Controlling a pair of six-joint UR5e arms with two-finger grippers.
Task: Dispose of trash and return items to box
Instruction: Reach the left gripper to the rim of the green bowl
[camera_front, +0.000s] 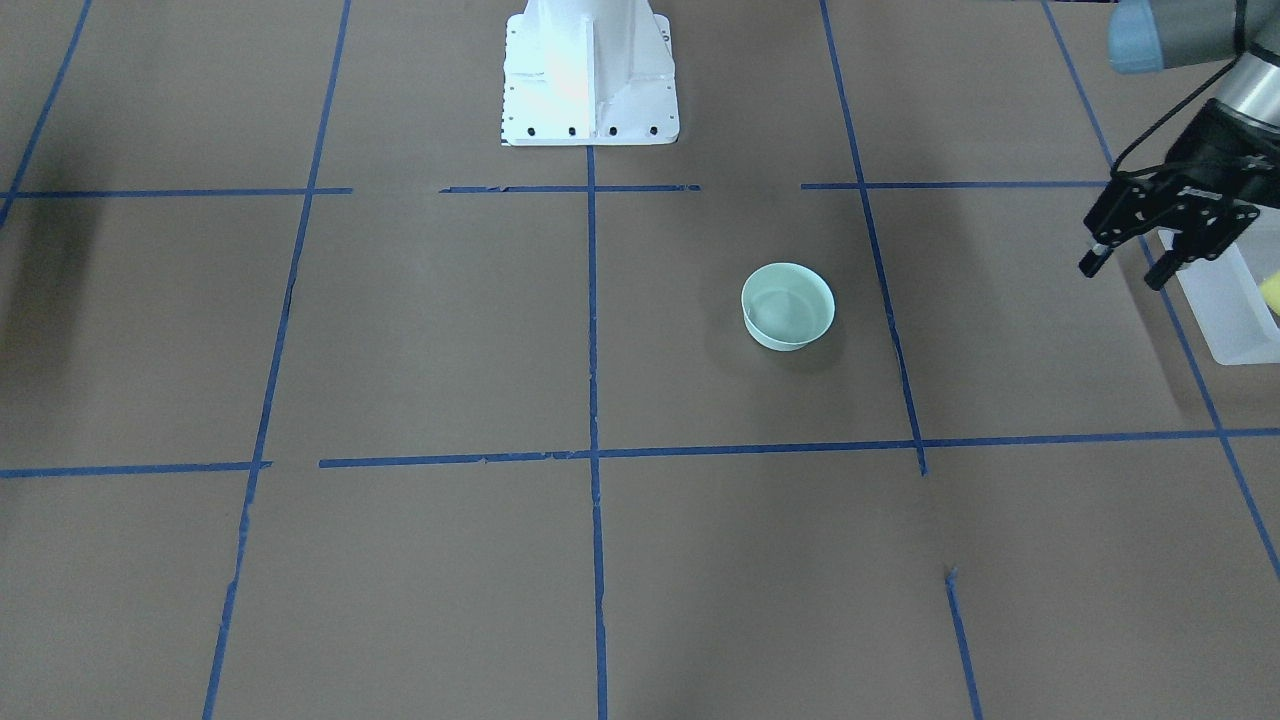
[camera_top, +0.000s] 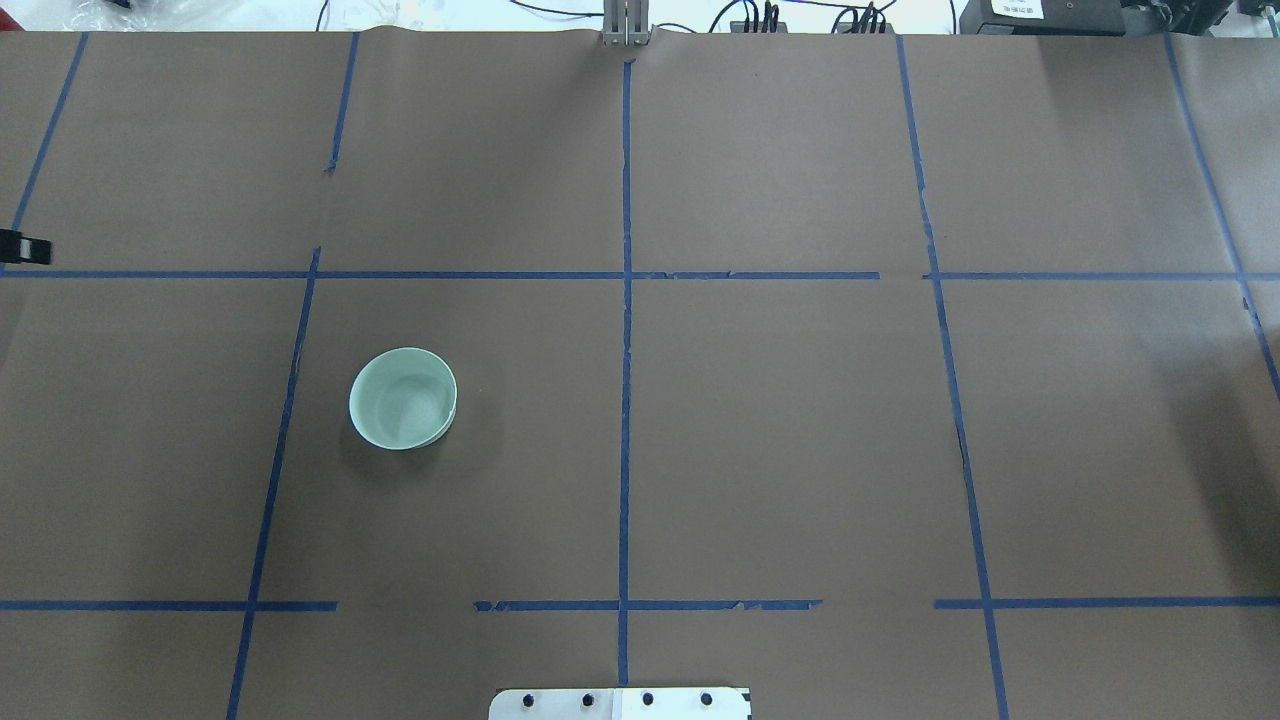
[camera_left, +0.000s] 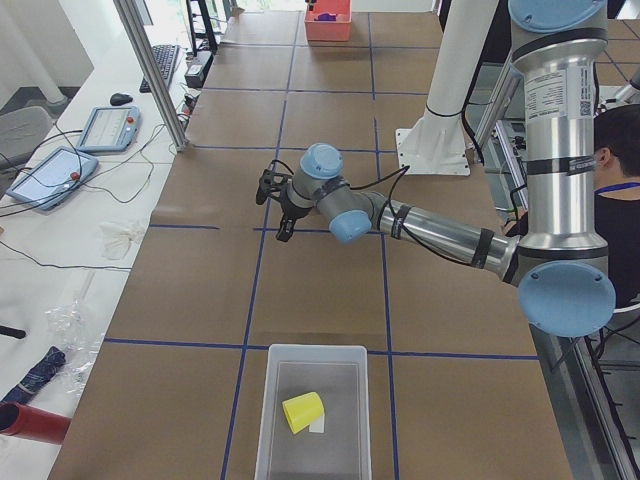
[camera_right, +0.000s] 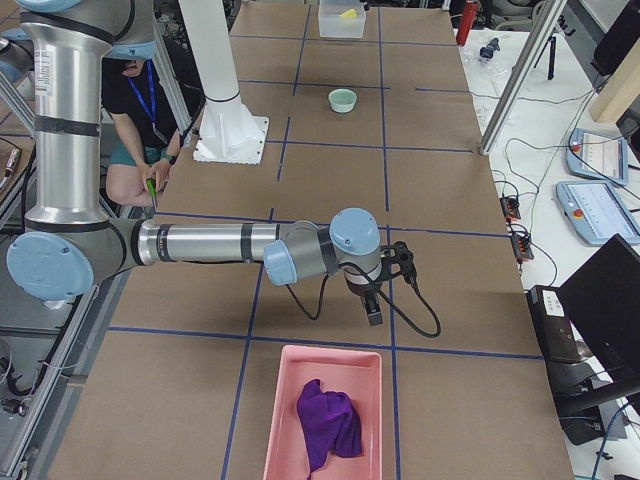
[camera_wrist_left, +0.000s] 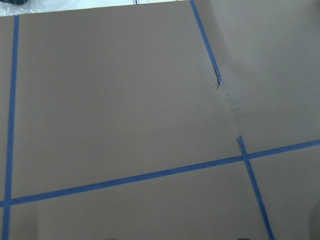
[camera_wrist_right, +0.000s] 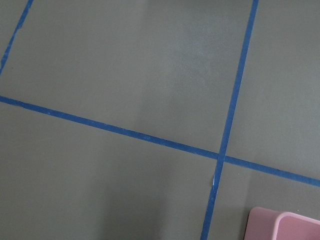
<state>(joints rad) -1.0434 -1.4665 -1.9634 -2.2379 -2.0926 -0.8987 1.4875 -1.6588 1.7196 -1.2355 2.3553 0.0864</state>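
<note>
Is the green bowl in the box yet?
No, the bowl sits on the table, apart from the box, which holds the yellow cup.

Even diffuse light, faint shadow under the bowl, glare on the white pedestal, wrist views slightly soft

Brown paper-covered table, two blue tape lines crossing, corner of a pink tray at lower right
</note>
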